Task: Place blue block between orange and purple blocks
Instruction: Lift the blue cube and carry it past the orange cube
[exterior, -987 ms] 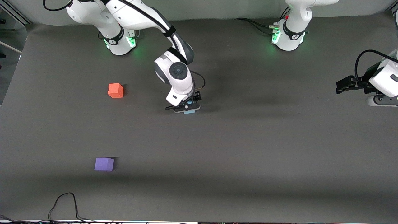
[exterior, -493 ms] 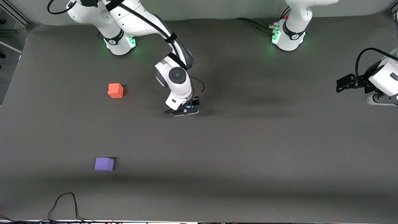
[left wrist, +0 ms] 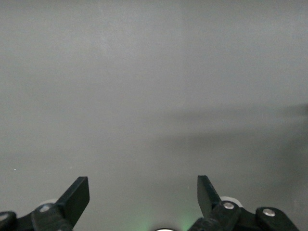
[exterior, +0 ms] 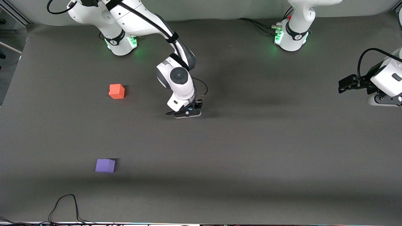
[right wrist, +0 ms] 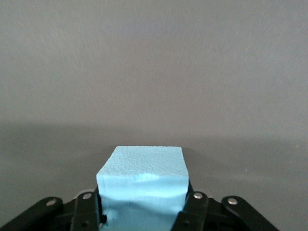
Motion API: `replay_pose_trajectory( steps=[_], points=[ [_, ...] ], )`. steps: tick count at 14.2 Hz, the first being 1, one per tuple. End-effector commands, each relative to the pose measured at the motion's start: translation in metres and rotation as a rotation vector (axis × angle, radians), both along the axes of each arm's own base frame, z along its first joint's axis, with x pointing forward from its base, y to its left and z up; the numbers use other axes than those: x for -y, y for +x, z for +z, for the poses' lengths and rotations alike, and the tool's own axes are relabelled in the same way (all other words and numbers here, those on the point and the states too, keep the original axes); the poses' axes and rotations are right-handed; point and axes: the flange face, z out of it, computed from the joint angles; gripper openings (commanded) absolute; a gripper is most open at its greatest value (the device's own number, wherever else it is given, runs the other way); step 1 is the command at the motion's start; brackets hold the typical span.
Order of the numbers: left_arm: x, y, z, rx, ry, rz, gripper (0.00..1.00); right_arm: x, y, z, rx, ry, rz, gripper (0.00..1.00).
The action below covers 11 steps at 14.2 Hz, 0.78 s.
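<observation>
Dark grey matte table point(exterior: 267, 150) beneath two white arms. Right gripper point(exterior: 188, 112), low over mid-table, is clamped on the blue block point(right wrist: 142, 185), its fingers point(right wrist: 195, 207) pressing opposite faces and denting the foam. Orange block point(exterior: 116, 91) rests toward the right arm's end; purple block point(exterior: 105, 165) lies on that same end, nearer the front camera, well apart from it. Left gripper point(left wrist: 143, 195) waits at the left arm's end, fingers point(left wrist: 77, 195) spread wide, holding nothing
</observation>
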Motion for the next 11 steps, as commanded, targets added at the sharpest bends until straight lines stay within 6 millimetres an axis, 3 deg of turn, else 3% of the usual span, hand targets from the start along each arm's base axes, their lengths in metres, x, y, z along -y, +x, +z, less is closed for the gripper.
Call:
replay_pose_trajectory(
  steps=[1,5,7,9,11],
  points=[
    [0.001,-0.002,0.006,-0.004,0.008,-0.022,1.00,0.018,0.022,0.069,-0.003,0.016,-0.020,0.06],
    [0.002,-0.001,0.006,-0.002,0.008,-0.022,1.00,0.039,0.048,0.219,-0.044,0.023,-0.048,0.06],
    [0.002,-0.001,0.005,-0.002,0.009,-0.016,1.00,0.063,0.060,0.292,-0.052,0.030,-0.060,0.06],
    [0.001,-0.001,0.007,0.002,0.009,-0.013,1.00,0.091,0.068,0.346,-0.071,0.048,-0.066,0.06],
    [0.002,0.000,0.007,0.012,0.009,-0.014,1.00,0.123,0.074,0.378,-0.066,0.058,-0.060,0.06]
  ],
)
